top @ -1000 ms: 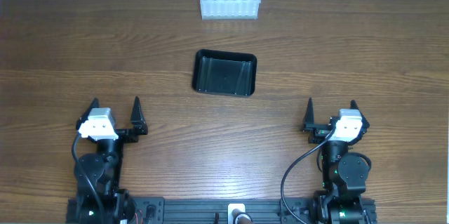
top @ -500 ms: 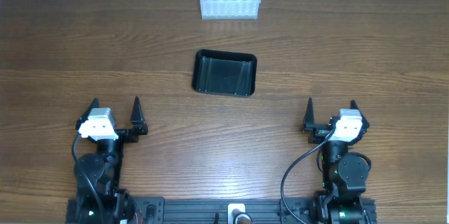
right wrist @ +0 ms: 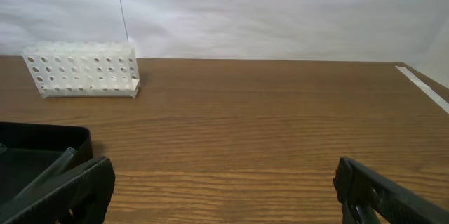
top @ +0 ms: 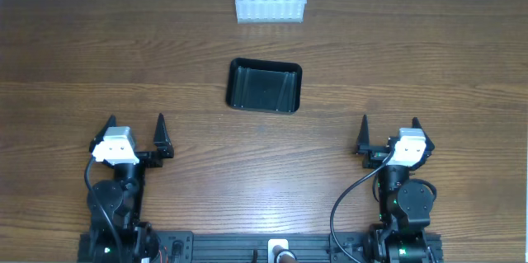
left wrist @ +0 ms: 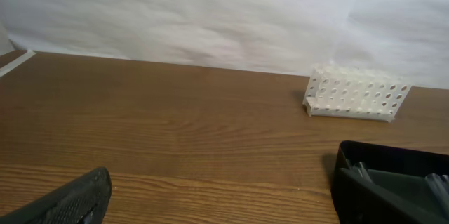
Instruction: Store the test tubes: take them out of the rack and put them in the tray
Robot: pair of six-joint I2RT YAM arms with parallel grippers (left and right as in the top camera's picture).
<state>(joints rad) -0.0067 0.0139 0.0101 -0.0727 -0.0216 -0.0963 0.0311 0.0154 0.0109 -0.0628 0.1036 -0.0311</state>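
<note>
While both arms sit parked at the near edge, left gripper point(top: 136, 117) is spread, empty. Centre: black tray point(top: 266, 64), clear test tubes point(right wrist: 48, 167) apparently inside; white rack point(top: 271, 3) beyond it, far side, so transfers run short. Right gripper point(top: 390, 119) likewise spread, empty. Wide table point(top: 429, 65) flanks both approach paths.

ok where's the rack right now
In the top view the white rack stands at the far middle of the table, just beyond the black tray and apart from it.
</note>
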